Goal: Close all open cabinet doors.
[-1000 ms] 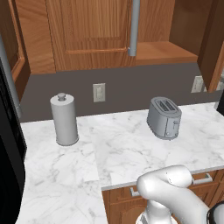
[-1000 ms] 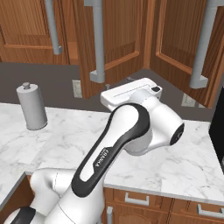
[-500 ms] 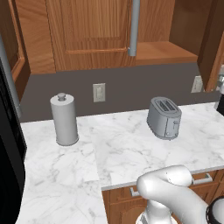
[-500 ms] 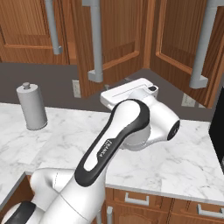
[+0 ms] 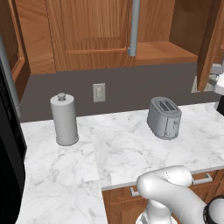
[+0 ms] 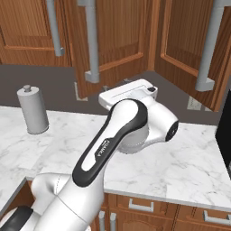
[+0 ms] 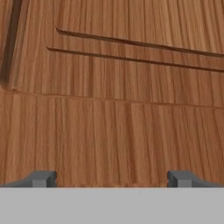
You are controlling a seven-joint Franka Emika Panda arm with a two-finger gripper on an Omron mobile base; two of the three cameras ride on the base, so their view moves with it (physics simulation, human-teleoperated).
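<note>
Though the cabinet door [image 6: 115, 40] above the toaster [image 5: 165, 117] hangs ajar, as does another to the toaster's right [image 6: 187, 43], closing looks barely begun. The gripper [image 7: 111, 178], fingers spread wide and holding nothing, faces a door panel close up.

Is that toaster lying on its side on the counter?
No, the toaster stands upright on the marble counter, slots facing up.

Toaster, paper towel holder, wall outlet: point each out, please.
toaster [image 5: 164, 118], left base view, on its grey side.
paper towel holder [image 5: 64, 120], left base view, mid-cylinder.
wall outlet [image 5: 99, 92], left base view, centre of its plate.
</note>
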